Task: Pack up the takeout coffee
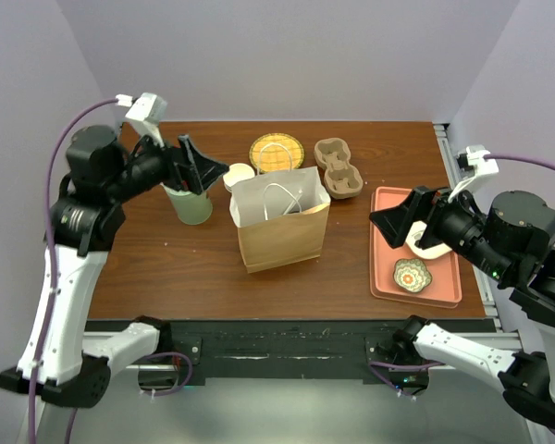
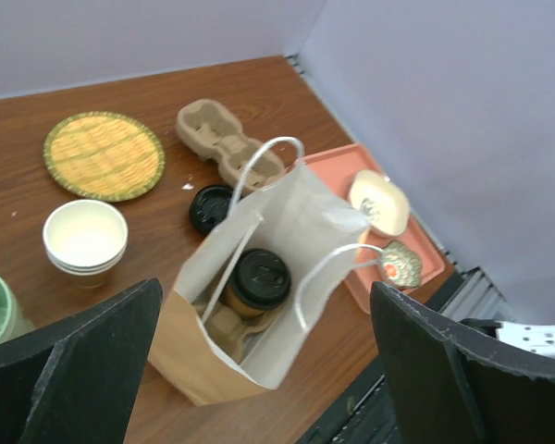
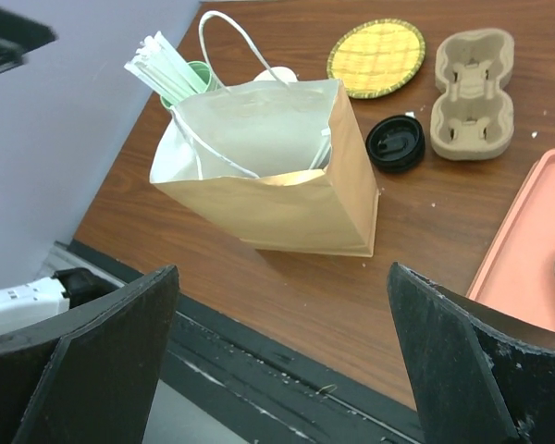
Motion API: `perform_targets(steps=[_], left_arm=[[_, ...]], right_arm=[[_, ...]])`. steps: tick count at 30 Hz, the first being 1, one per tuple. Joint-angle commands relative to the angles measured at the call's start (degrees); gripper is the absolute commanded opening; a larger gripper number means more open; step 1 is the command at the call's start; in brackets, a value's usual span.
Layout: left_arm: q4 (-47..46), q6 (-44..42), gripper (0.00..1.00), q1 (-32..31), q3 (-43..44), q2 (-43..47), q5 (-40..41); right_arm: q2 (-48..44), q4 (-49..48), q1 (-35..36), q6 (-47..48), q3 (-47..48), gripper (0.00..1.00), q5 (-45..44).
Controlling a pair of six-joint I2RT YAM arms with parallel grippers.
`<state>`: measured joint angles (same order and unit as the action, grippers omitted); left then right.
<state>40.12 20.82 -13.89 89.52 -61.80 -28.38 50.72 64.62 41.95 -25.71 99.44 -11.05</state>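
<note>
The takeout coffee (image 2: 259,280), a brown paper cup with a black lid, stands upright inside the open kraft paper bag (image 1: 279,227), on a pulp holder; it shows only in the left wrist view. The bag (image 2: 301,217) stands mid-table with its white handles up, and also shows in the right wrist view (image 3: 287,199). My left gripper (image 1: 203,167) is open and empty, raised left of the bag over the green cup. My right gripper (image 1: 395,223) is open and empty, right of the bag at the tray's left edge.
A pale green cup of white sticks (image 1: 191,203) stands left of the bag. Behind the bag are white paper cups (image 1: 240,176), a woven coaster (image 1: 276,151), a pulp cup carrier (image 1: 339,167) and a loose black lid (image 3: 396,141). A pink tray (image 1: 441,287) holds two small dishes.
</note>
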Motion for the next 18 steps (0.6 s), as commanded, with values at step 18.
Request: perform_targets(steps=[18], left_arm=[[-17.7,13.7,1.0,0.0,-20.6,21.5,-4.3]], right_arm=[[0.2,-10.1,0.0,-14.3,-4.2,0.99,-1.6]])
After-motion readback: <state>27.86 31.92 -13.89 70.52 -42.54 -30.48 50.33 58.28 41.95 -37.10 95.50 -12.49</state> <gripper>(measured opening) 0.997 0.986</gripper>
